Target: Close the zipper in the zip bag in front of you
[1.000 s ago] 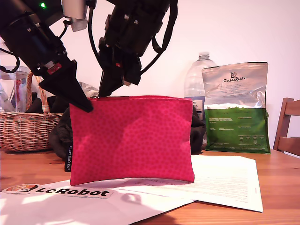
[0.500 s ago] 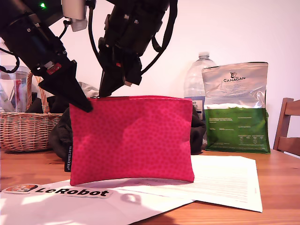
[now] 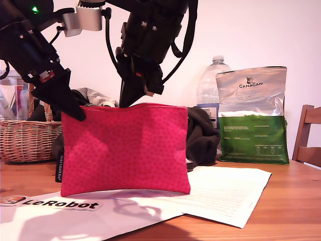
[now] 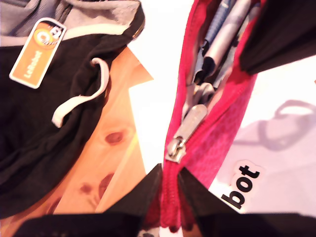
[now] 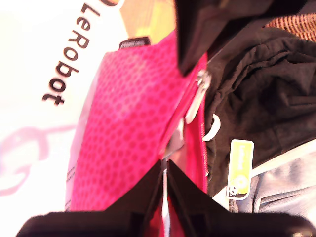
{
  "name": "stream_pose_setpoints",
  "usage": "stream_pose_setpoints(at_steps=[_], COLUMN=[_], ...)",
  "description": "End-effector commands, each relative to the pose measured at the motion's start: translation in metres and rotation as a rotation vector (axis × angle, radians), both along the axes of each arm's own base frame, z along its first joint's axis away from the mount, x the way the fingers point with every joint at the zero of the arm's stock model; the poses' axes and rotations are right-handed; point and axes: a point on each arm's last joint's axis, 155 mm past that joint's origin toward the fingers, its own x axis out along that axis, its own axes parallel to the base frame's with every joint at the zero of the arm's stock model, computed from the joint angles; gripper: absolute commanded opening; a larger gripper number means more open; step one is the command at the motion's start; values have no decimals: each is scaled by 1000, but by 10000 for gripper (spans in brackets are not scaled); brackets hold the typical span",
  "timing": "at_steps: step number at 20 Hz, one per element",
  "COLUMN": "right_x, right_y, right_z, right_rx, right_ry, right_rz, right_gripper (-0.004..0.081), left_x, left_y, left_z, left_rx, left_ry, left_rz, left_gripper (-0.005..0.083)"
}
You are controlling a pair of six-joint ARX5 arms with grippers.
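Red dotted zip bag [image 3: 125,148] stands upright, zipper [image 4: 186,131] open (both grippers' jaws clamp its top edge).

Both arms are matte black with blocky housings, and each end effector tapers to wedge-shaped black fingers: my first end effector [image 3: 75,111] on the exterior view's left, my second end effector [image 3: 124,103] nearer the middle. The first arm carries a lit green LED [image 3: 34,9] and a small red marking [image 3: 46,76]. Black cables [image 3: 186,37] loop beside the second arm, and a grey-white block [image 3: 89,19] sits between the arms.
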Motion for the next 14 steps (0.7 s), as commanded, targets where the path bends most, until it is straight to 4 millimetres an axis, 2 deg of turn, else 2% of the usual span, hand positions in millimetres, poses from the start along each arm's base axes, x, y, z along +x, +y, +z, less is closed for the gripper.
stream_pose_setpoints(at_steps=[1,4,5,6,8,9,11,14], right_x=[1,-6,-9,-13,-13,-16,-15,-2], right_y=[4,20,24,26,23,22,15,-1], right_z=[-4,7,8,10,14,17,23,31], right_rx=[29,206,236,315,401,435,481,607], right_ry=[23,152,196,300,444,517,611,794], right_rz=[-33,-121,-98,-163,-201,-198,-204,-343], right_gripper=[-8,3,4,25,153,180,176,178], left_x=[0,0,0,0,2,4,10,18], left_y=[-6,-8,-8,-8,-9,-9,-10,-12], left_z=[4,4,4,4,6,7,11,17], left_rx=[-20,-23,-23,-19,-15,-17,-7,-7], left_ry=[-8,-13,-13,-19,-37,-48,-93,-139], left_rz=[-20,-25,-25,-32,-44,-45,-61,-61], left_gripper=[-22,-22,-22,-22,-22,-22,-22,-22])
